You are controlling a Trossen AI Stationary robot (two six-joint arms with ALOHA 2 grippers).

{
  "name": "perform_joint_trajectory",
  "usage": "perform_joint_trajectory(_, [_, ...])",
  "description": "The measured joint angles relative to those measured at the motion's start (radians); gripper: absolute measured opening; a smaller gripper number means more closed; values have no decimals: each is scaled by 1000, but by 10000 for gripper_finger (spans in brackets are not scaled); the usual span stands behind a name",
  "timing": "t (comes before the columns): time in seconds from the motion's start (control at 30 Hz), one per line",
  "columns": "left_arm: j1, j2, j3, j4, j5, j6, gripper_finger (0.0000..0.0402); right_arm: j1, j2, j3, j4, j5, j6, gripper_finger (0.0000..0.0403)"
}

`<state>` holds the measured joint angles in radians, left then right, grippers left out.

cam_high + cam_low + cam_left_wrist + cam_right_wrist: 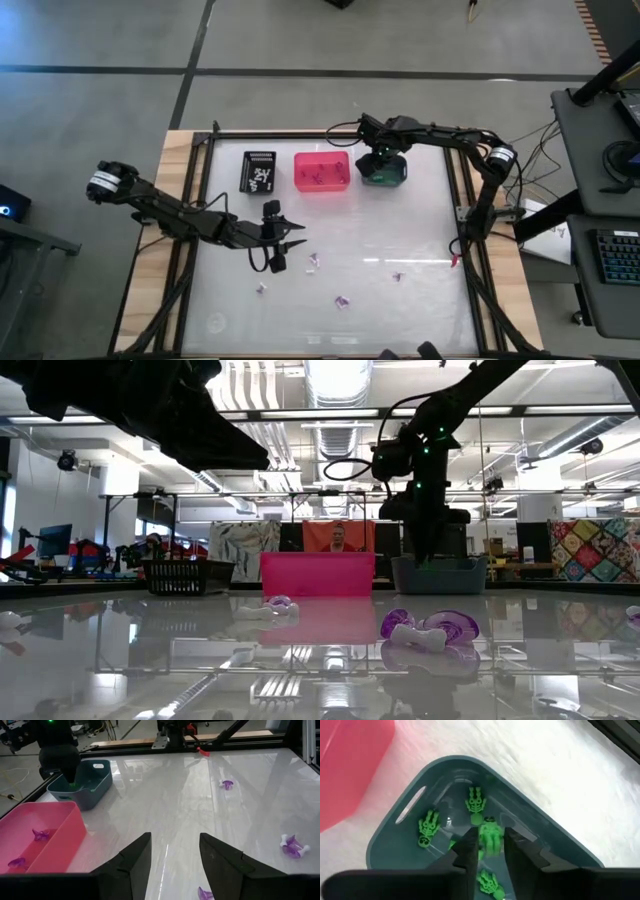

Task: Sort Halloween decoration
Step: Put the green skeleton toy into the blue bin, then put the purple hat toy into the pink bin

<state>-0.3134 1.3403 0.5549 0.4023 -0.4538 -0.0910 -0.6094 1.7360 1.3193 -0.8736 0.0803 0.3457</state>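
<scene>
1. High view: three bins stand in a row near the desk's (420, 230) far edge, black bin (259, 171) on the left, pink bin (322, 172) in the middle, teal bin (385, 172) on the right. No brand or label can be read on them.
2. The right gripper (487, 851) hangs over the teal bin. A green skeleton (490, 836) sits between its fingers, long axis running along the fingers. Whether it is clamped or released cannot be told.
3. Other green skeletons lie flat on the teal bin's floor; two (427, 827) (475, 801) lie with their long axes roughly parallel.
4. The left gripper (172, 857) hovers over the middle of the desk, fingers parted and empty, pointing toward the right side.
5. Purple trinkets (41, 834) lie in the pink bin; white items (262, 177) show in the black bin.
6. Loose purple-and-white trinkets (342, 301) (398, 275) (261, 288) (314, 262) lie scattered on the near half of the desk, well apart from one another.
7. Open desk surface lies between the bin row and the loose trinkets; a dark frame borders the desk.
</scene>
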Motion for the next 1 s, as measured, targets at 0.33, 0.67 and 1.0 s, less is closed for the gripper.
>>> perform_joint_trajectory(0.33, [0,0,0,0,0,0,150,0,0,0,0,0,-6,97])
perform_joint_trajectory(0.67, [0,0,0,-29,0,-21,150,28,-55,15,-13,0,-10,97])
perform_joint_trajectory(1.0, [0,0,0,-73,25,-77,150,209,-245,-22,8,2,-17,87])
